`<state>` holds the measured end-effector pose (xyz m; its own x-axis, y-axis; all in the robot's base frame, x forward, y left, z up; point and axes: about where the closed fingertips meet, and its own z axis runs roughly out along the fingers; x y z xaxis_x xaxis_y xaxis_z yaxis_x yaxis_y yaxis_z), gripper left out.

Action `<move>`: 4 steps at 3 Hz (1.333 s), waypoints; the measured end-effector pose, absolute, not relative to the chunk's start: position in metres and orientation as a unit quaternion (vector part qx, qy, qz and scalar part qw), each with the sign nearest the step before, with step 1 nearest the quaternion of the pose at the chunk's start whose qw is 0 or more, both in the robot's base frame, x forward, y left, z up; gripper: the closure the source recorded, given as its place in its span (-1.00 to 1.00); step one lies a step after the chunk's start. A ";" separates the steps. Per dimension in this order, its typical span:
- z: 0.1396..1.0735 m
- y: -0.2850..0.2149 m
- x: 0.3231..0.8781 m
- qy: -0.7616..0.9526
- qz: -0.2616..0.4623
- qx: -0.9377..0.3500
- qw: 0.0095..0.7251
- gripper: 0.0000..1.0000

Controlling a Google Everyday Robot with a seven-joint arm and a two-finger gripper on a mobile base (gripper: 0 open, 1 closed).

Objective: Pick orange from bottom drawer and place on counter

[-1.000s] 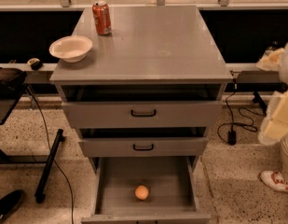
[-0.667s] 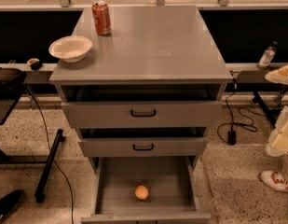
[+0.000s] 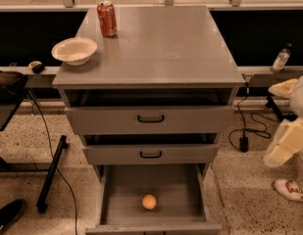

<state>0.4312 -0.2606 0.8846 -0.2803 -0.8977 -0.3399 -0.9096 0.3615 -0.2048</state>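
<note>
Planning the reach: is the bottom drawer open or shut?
Open: the bottom drawer is pulled out, its floor and the orange exposed. The gripper is at the right edge, outside it.

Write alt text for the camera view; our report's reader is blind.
A small orange ball-shaped fruit lies in the open bottom grey metal drawer. The flat grey counter holds a red soda can and a white bowl; the pale gripper hangs at the right edge.

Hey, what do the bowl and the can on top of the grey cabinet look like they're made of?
The round off-white bowl looks like matte paper or plastic, with no glaze shine. The red cylindrical soda can looks like printed metal, with a silvery rim. The robot's pale claw hangs at the right edge, clear of both.
</note>
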 end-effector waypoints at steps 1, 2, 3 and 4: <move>0.823 -0.241 0.427 0.801 0.061 -0.550 0.227 -1.00; 0.750 -0.218 0.411 0.795 0.098 -0.545 0.248 -1.00; 0.703 -0.207 0.421 0.759 0.125 -0.581 0.267 -1.00; 0.703 -0.205 0.420 0.756 0.114 -0.589 0.261 -1.00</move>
<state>0.4200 -0.2052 0.7030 -0.1690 -0.8314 -0.5293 -0.9507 0.2793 -0.1351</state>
